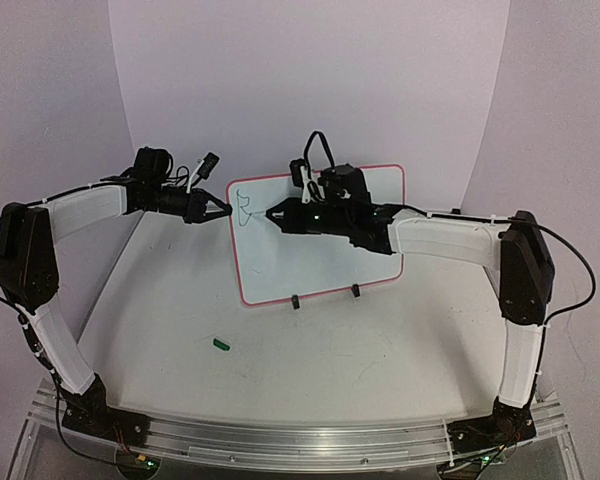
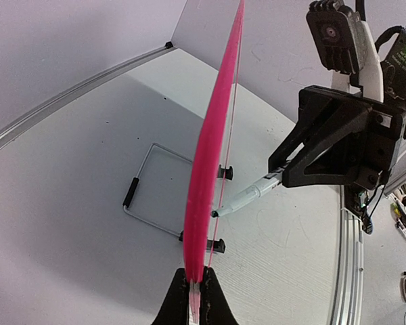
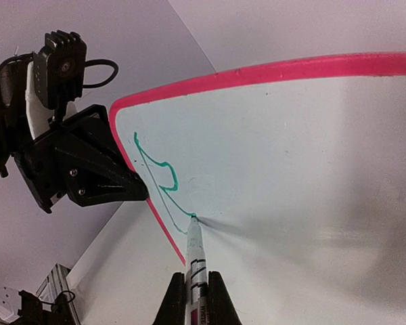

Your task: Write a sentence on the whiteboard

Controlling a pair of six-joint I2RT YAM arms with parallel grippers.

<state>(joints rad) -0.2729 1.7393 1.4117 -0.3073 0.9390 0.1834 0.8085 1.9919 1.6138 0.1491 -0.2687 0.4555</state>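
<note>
The right jaws are clamped on a pale marker (image 3: 195,254), whose barrel carries small dark print too fine to read. The marker's green tip touches the whiteboard (image 1: 320,265) near its upper left corner. It sits at the lower end of a green letter R, a few strokes that form a stem, bowl and leg. The left jaws are pinched on the board's red-pink rim at its left edge, just beside the letter. The board stands nearly upright on two black clip feet (image 1: 294,302) at the middle of the white tabletop (image 1: 380,360), its face toward the arms. Nearer the arms and well apart from the board, a small green object (image 1: 220,344) lies on the tabletop.
</note>
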